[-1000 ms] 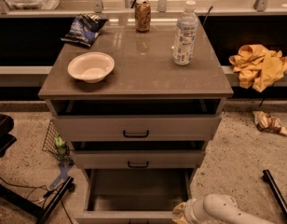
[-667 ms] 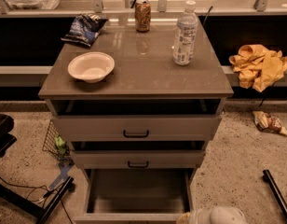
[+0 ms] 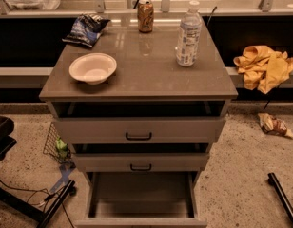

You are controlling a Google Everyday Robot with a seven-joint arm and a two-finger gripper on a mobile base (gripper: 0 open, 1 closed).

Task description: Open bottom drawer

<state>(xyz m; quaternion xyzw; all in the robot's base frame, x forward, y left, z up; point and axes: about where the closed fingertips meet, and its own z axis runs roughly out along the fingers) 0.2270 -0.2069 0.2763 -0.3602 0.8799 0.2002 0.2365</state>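
The bottom drawer [image 3: 141,196] sits at the foot of the cabinet, pulled well out toward me, so I look straight down into its bare inside. I judge the opening done, or very nearly. Its front panel and black handle run off the lower edge of my view, so I cannot see how far out it stands or whether anything touches that handle. The gripper is nowhere in view; I guess it is below the frame near the drawer front. It is shut, but I cannot tell whether it has hold of anything.

Above it, the middle drawer [image 3: 141,161] and the top drawer [image 3: 139,129] each stand ajar, with a dark gap over each front. On the cabinet top [image 3: 137,80] a white bowl [image 3: 92,68], a water bottle [image 3: 188,34], a can [image 3: 145,16] and a chip bag [image 3: 86,29] rest back from the front edge, so drawer travel should not disturb them. To the right, a yellow cloth [image 3: 264,66] lies on a ledge, and a wrapper [image 3: 275,125] lies on the floor, too crumpled to identify
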